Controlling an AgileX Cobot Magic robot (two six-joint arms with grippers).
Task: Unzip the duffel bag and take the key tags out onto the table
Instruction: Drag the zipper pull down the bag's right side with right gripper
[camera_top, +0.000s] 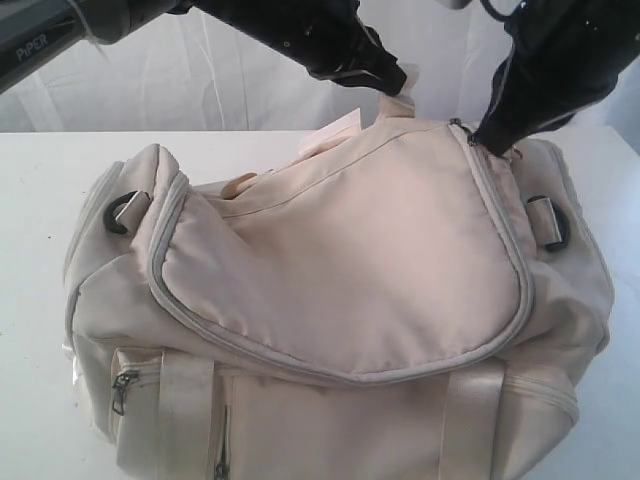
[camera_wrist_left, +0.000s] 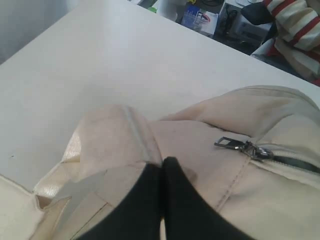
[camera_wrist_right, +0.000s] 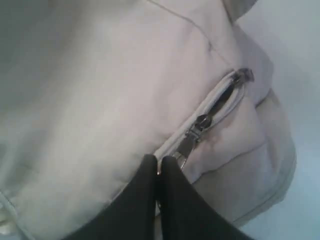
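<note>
The cream duffel bag (camera_top: 350, 260) lies on the white table (camera_top: 30, 200) with its curved top flap closed. My left gripper (camera_top: 398, 92) is at the bag's top rear, shut on a raised fold of cream fabric (camera_wrist_left: 120, 135); a zip slider with a metal pull (camera_wrist_left: 231, 144) sits beside it. At the flap's upper right corner, my right gripper (camera_top: 487, 145) is shut, and the flap zipper's pull tab (camera_wrist_right: 189, 144) runs in between its fingertips. A second slider (camera_wrist_right: 245, 75) sits further along that zip. The key tags are hidden.
Black strap rings (camera_top: 118, 213) (camera_top: 555, 222) sit at both ends of the bag. A front pocket zip (camera_top: 122, 388) is at the lower left. Bare table (camera_wrist_left: 100, 60) spreads behind the bag, with clutter (camera_wrist_left: 200, 17) beyond its far edge.
</note>
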